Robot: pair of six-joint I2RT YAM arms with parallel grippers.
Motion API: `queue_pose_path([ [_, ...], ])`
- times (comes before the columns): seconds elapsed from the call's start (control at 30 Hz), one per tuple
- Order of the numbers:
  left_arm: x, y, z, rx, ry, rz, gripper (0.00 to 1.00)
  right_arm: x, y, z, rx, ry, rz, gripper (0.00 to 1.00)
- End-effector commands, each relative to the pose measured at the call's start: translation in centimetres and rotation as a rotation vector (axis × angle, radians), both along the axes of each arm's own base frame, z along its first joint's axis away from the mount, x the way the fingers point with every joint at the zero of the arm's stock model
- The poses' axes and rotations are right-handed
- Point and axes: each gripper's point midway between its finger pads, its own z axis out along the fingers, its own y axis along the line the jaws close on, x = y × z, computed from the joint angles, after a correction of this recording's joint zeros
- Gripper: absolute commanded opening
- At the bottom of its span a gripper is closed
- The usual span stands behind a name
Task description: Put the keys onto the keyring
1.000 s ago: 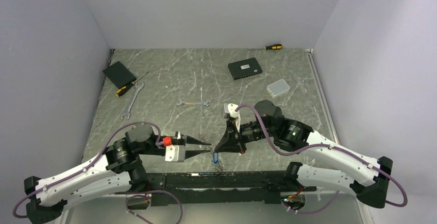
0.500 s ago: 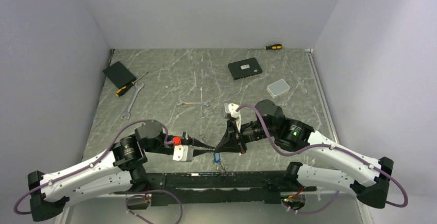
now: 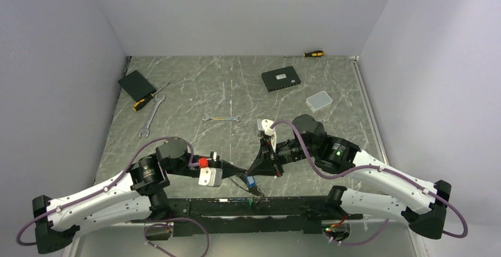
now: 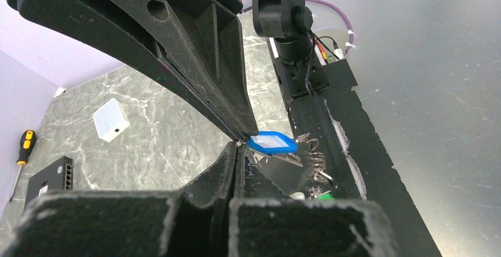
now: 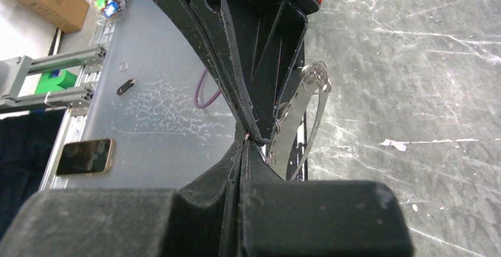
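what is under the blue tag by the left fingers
Silver keys and a bit of green tag show beneath the blue tag; the left fingers cover the rest.

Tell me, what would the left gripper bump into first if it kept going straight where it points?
The blue-tagged key, sitting right at the tips of the shut left gripper. It may already be touching or pinching it, as the depth is unclear.

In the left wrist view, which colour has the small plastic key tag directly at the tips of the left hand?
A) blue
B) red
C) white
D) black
A: the small oval plastic tag sticking out from the closed tips of the left hand is bright blue with a pale centre.
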Motion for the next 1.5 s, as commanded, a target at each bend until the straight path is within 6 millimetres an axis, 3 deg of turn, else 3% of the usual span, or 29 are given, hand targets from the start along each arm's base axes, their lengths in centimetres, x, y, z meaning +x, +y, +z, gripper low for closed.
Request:
queue_pose_path([
  [0.0,-0.5,0.2,1.8,-0.058,-0.067,-0.034,0.0,-0.3,0.6,4.7,0.139,-0.073,0.032,0.06],
  [0.27,-1.2,0.9,2.7,-0.091,-0.092,-0.053,0.0,0.1,0.4,4.8,0.13,-0.093,0.013,0.23],
  [0.37,-1.4,1.1,2.9,-0.102,-0.096,-0.059,0.0,0.2,0.3,4.9,0.13,-0.099,0.006,0.25],
  [0.57,-2.2,1.5,3.0,-0.107,-0.104,-0.093,0.0,0.7,0.1,5.2,0.132,-0.129,-0.026,0.42],
  [0.73,-3.2,1.9,3.2,-0.093,-0.108,-0.149,0.0,1.2,0.0,5.0,0.115,-0.165,-0.038,0.42],
  [1.07,-3.9,2.6,4.8,-0.163,-0.139,-0.166,0.0,0.5,0.3,4.2,0.116,-0.2,0.04,0.34],
  [1.47,-4.6,3.5,6.4,-0.236,-0.177,-0.176,0.0,-0.4,0.9,3.1,0.216,-0.297,0.053,0.36],
])
